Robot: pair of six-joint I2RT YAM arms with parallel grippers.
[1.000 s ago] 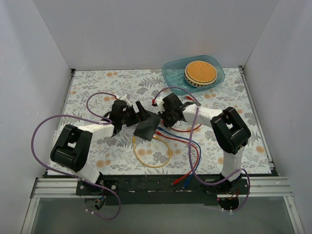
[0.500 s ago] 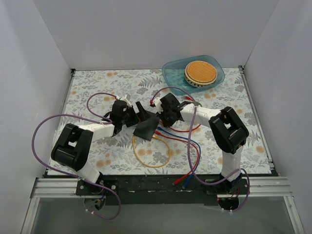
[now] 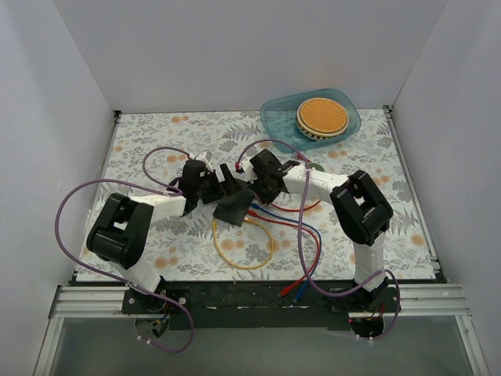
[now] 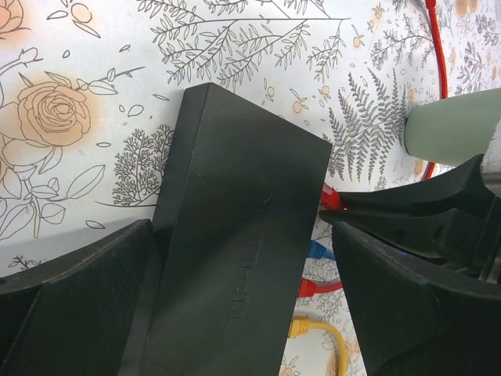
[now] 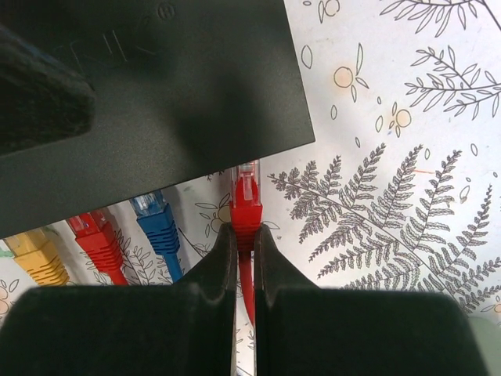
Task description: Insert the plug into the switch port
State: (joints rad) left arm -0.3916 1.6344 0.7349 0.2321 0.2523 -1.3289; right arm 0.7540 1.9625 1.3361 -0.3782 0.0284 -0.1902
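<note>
**Plug at the edge, not yet home**

On the left, our left fingers (image 4: 74, 313) stand wide astride the black switch (image 4: 235, 235) on the flowered bench (image 4: 70, 47). One finger seems to be against the switch's side and the other is apart from it, so we judge it steadied, not clamped. Along the switch's edge lie a yellow plug (image 5: 35, 254), a spare red plug (image 5: 95, 233) and a blue plug (image 5: 156, 219); we cannot tell if they are seated. Right of them, the red plug (image 5: 246, 192) points at that edge, its clear tip just meeting it. Our right fingers (image 5: 215, 266) are pinched narrow on its cable. The port is hidden. Grasp and approach look done; aligning and pushing in remain.
</note>
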